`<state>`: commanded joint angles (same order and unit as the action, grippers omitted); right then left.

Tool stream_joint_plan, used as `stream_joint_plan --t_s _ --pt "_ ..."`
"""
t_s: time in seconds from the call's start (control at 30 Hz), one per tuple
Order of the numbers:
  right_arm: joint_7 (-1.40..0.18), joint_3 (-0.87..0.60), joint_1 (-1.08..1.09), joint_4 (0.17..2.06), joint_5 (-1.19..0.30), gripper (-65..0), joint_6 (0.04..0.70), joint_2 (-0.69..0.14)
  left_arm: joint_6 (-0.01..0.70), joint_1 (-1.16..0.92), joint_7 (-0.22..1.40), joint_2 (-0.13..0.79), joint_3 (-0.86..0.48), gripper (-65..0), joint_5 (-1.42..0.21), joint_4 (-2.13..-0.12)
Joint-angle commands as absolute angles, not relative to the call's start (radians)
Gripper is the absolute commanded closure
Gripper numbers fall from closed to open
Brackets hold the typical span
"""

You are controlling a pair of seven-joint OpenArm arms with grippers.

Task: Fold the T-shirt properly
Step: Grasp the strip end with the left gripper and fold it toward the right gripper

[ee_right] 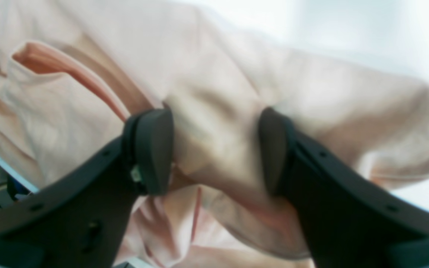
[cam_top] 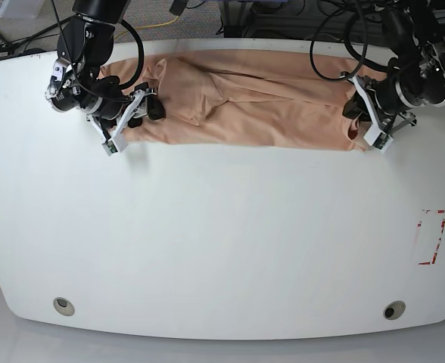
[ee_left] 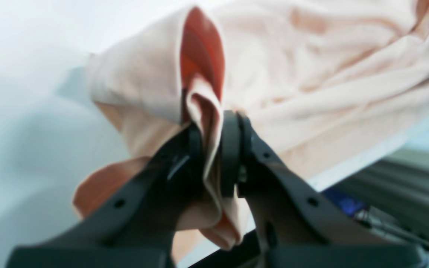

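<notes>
soft matt peach cloth t-shirt [cam_top: 260, 106], smooth white table [cam_top: 222, 234], matt black plastic left gripper [ee_left: 216, 149].

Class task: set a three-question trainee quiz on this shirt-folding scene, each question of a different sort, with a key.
1. True or false: the left gripper pinches a fold of the T-shirt.
2. The right gripper is: A) open astride cloth, B) shut on cloth, C) off the shirt.
3. Fill in: the shirt lies in a long band along the table's ____ edge in the base view.

Key: 1 true; 2 A; 3 far.
</notes>
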<state>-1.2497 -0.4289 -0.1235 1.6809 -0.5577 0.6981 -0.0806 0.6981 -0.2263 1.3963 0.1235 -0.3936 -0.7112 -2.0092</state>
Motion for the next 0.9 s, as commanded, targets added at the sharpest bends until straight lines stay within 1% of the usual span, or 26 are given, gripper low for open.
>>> stream_joint_plan --t_s 0.2,0.4,0.53,0.7,0.9 --pt "-1.225 -0.424 -0.134 1.679 -0.558 -34.2 0.698 -0.081 0.698 -0.173 1.396 0.082 -0.298 -2.6 -0.711 -2.008" --pt "-1.222 -0.423 -0.139 1.678 -0.558 -34.2 0.698 -0.079 0.698 -0.119 1.396 0.021 -0.196 -2.8 -0.710 -1.985" --pt "-1.221 -0.424 -0.137 1.678 -0.558 -34.2 0.698 -0.079 0.698 -0.113 1.396 0.015 -0.131 -2.8 -0.700 -1.983" --pt "-1.221 -0.427 -0.136 1.678 -0.558 -34.2 0.698 -0.079 0.698 -0.113 1.396 0.015 -0.054 -2.9 -0.634 -1.983" --pt "-1.221 -0.430 -0.133 1.681 -0.558 -34.2 0.698 -0.079 0.698 -0.130 1.396 0.035 -0.090 -2.9 -0.631 -1.988"
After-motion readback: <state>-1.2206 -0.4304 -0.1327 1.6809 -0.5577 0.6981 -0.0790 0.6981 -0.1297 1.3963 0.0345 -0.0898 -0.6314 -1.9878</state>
